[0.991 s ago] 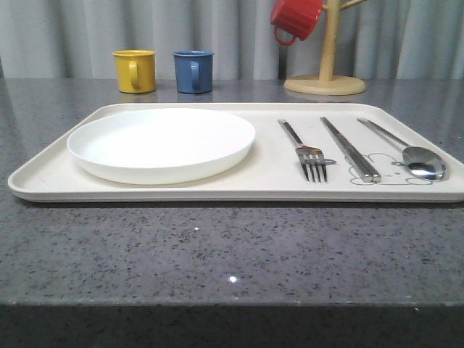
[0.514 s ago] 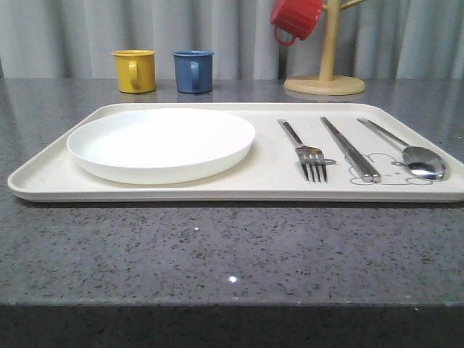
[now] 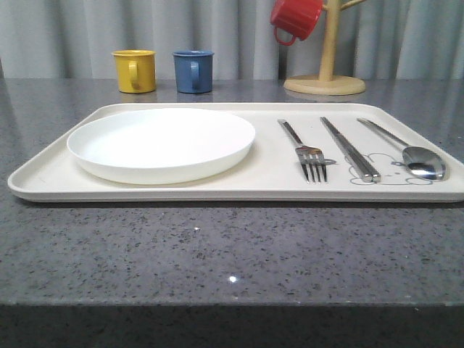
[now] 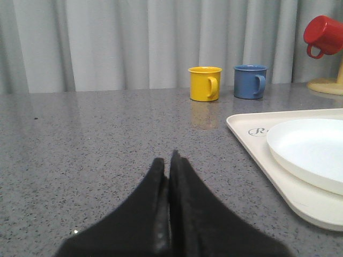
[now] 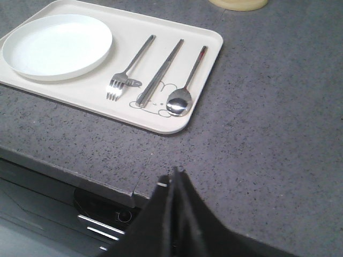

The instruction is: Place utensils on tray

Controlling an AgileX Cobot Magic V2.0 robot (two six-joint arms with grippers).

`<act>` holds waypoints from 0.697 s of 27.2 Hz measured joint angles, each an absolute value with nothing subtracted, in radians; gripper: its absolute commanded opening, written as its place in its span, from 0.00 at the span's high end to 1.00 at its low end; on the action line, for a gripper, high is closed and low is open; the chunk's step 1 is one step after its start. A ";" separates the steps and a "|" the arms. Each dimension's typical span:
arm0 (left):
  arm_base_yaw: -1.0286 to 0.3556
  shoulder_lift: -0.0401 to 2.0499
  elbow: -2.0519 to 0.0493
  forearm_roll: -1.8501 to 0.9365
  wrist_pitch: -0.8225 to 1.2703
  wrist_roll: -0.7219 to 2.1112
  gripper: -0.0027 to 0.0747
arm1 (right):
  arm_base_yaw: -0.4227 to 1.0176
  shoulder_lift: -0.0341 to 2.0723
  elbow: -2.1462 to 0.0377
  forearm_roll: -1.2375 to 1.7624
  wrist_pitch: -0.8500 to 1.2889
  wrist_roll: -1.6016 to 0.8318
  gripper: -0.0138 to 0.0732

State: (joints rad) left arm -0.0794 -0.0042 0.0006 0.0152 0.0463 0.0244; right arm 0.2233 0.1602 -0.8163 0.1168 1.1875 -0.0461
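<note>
The cream tray (image 3: 268, 185) lies across the grey table. On it sit a white plate (image 3: 161, 143) at the left, then a fork (image 3: 308, 154), a pair of chopsticks (image 3: 351, 149) and a spoon (image 3: 417, 157) side by side at the right. The right wrist view looks down on the tray (image 5: 161, 124) with the fork (image 5: 126, 72), chopsticks (image 5: 161, 72) and spoon (image 5: 185, 85). My left gripper (image 4: 169, 159) is shut and empty, low over bare table left of the tray (image 4: 252, 140). My right gripper (image 5: 174, 174) is shut and empty, above the table's front edge, right of the tray.
A yellow cup (image 3: 135, 70) and a blue cup (image 3: 193, 70) stand behind the tray. A wooden mug tree (image 3: 325, 81) at the back right holds a red cup (image 3: 296, 18). The table's front edge (image 3: 232, 304) runs close in front of the tray.
</note>
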 measured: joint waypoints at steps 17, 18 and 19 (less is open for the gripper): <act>-0.079 -0.004 0.001 0.015 0.046 0.024 0.99 | 0.072 0.004 -0.232 0.106 0.400 -0.046 0.92; -0.079 -0.004 0.001 0.015 0.046 0.024 0.99 | 0.057 -0.005 -0.174 0.106 0.341 -0.046 0.92; -0.079 -0.004 0.001 0.015 0.046 0.024 0.99 | 0.045 -0.010 -0.125 0.106 0.294 -0.046 0.92</act>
